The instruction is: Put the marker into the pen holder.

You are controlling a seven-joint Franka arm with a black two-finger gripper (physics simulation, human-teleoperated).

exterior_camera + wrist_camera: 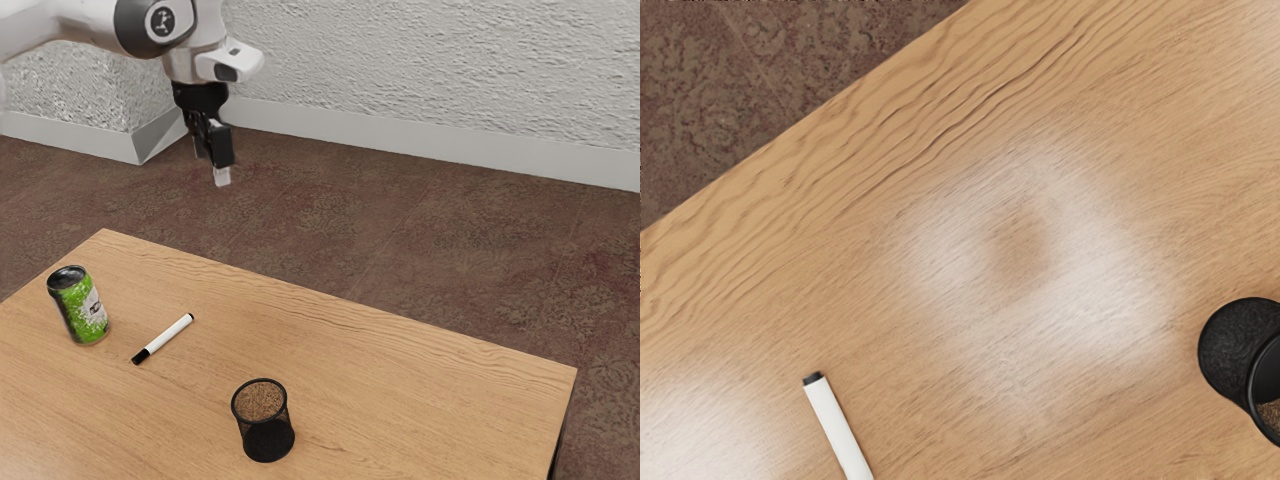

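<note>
The marker (pixel 168 336) lay flat on the bare wood of the table (pixel 420 400), between the can (pixel 83 308) and the pen holder (pixel 268 440), touching neither. From where I stood, the claw (pixel 221 172) hung well above the tabletop, pointing down; whether it was apart or together I couldn't tell, but no marker was in it. That height made sense to me: it left room to line up over the marker before dropping down.

The holder stood upright with its mouth open to the room above, ready to take something lowered end first. The marker, lying on its side, would want a grip across the barrel, then a lift and a turn to stand it on end. I judged the job hadn't got past the approach. The can stood near enough that a careless descent might knock it, and a poorly centred grip could set the marker rolling.
</note>
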